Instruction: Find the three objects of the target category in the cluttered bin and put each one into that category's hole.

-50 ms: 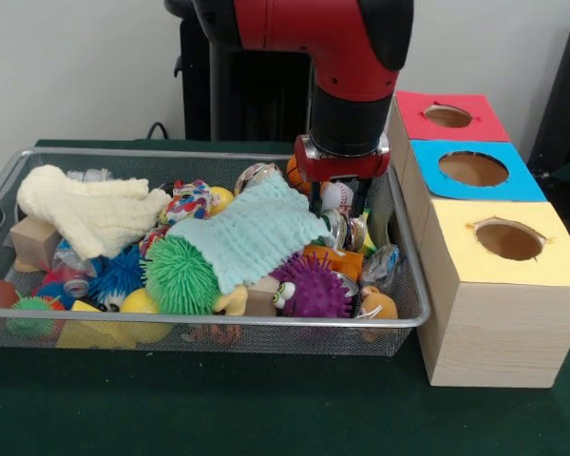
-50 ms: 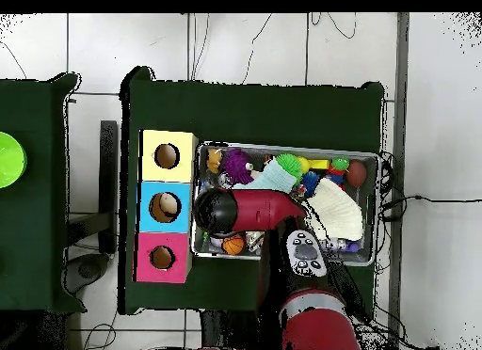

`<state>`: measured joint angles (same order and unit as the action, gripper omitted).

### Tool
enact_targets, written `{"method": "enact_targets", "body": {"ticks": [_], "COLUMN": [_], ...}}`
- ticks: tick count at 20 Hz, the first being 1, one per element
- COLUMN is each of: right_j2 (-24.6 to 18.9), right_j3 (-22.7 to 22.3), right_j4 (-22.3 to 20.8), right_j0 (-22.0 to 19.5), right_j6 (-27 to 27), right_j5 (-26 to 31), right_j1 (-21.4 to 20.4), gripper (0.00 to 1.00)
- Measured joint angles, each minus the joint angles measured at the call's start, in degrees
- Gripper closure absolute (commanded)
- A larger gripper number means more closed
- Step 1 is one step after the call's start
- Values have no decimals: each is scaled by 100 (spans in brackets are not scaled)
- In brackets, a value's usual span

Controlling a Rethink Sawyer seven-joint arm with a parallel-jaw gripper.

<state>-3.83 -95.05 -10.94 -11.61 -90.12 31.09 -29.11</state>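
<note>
While low in bin [image 1: 410,318] | gripper [image 1: 347,211] at silver tins

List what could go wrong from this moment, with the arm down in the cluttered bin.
1. The gripper is buried among tightly packed toys beside the light blue knitted cloth; it might snag the cloth or grab the wrong item.
2. The arm works close to the wire bin's wall nearest the boxes, so lifting sideways could knock the rim.
3. The yellow box's hole looks small; a bulky toy might catch on its edge.
</note>
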Motion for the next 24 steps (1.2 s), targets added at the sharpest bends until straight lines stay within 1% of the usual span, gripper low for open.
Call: {"method": "enact_targets", "body": {"ticks": [10, 11, 13, 14, 17, 24], "right_j2": [103, 128, 140, 150, 162, 175], "right_j3": [342, 454, 532, 661, 786, 1249], "right_j4": [46, 63, 80, 108, 128, 203], "right_j0": [292, 347, 377, 414, 432, 442], "right_j6": [-1, -1, -1, -1, -1, -1], "right_j5": [-26, -26, -26, -24, -24, 83], "right_j1": [313, 368, 406, 466, 521, 702], "gripper": [0, 0, 0, 0, 0, 0]}}
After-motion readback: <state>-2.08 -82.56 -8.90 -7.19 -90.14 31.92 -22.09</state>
